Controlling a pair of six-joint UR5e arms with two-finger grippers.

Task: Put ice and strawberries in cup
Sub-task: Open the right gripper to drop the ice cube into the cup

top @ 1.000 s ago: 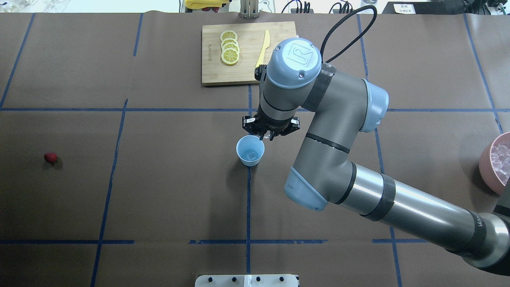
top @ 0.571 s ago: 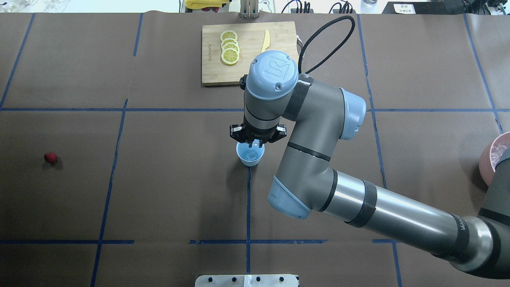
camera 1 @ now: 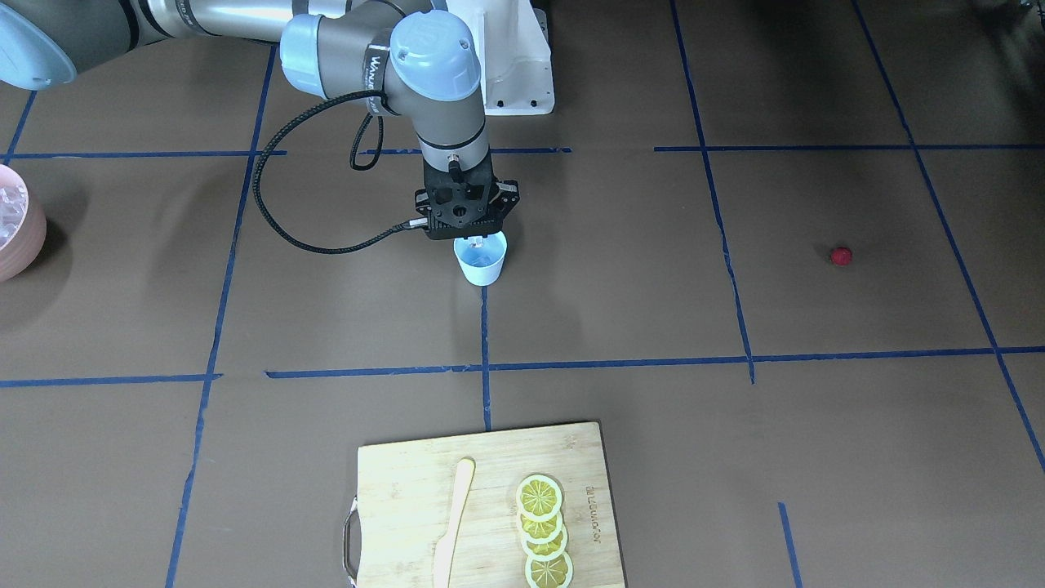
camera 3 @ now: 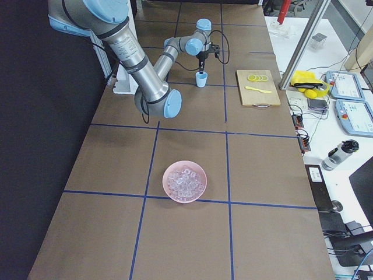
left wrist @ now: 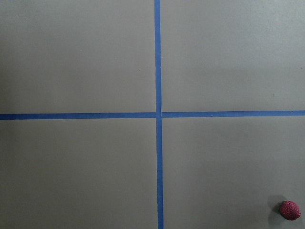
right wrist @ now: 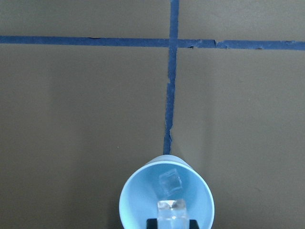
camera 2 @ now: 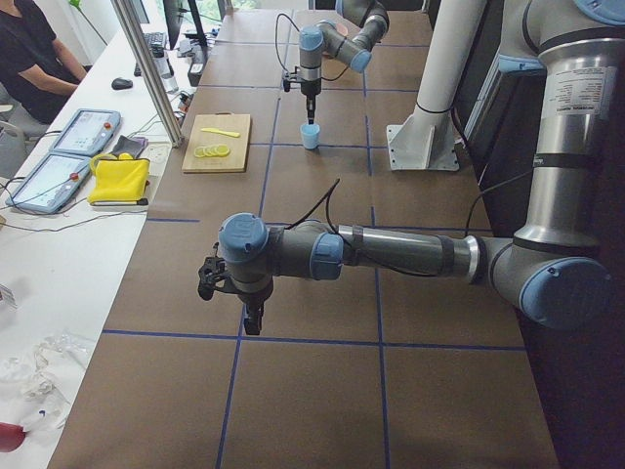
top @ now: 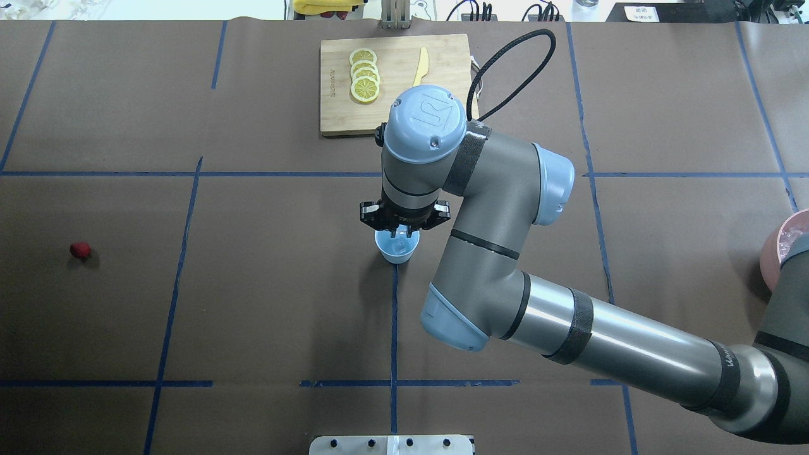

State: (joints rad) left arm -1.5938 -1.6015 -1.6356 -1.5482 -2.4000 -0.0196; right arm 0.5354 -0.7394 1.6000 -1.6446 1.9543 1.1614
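Note:
The pale-blue cup (top: pixel 397 253) stands at the table's middle and also shows in the front view (camera 1: pixel 482 268). My right gripper (top: pixel 399 235) hangs straight over its mouth, shut on a clear ice cube (right wrist: pixel 171 211) held just inside the rim. Another ice cube (right wrist: pixel 170 181) lies on the cup's (right wrist: pixel 138 202) bottom. The small red strawberry (top: pixel 79 250) lies alone at the far left and shows in the left wrist view (left wrist: pixel 289 210). My left gripper (camera 2: pixel 252 320) shows only in the exterior left view, low over the table; I cannot tell if it is open.
A pink bowl (camera 3: pixel 165 182) of ice cubes stands at the right edge (top: pixel 770 256). A bamboo cutting board (top: pixel 395 107) with lemon slices (top: pixel 364 82) and a yellow knife (top: pixel 418 68) lies at the far middle. The right arm's cable loops above the board.
My right arm has swung left and nearer; its gripper has moved from the cup's far-right rim to over the cup's mouth with the ice cube. The strawberry has not moved.

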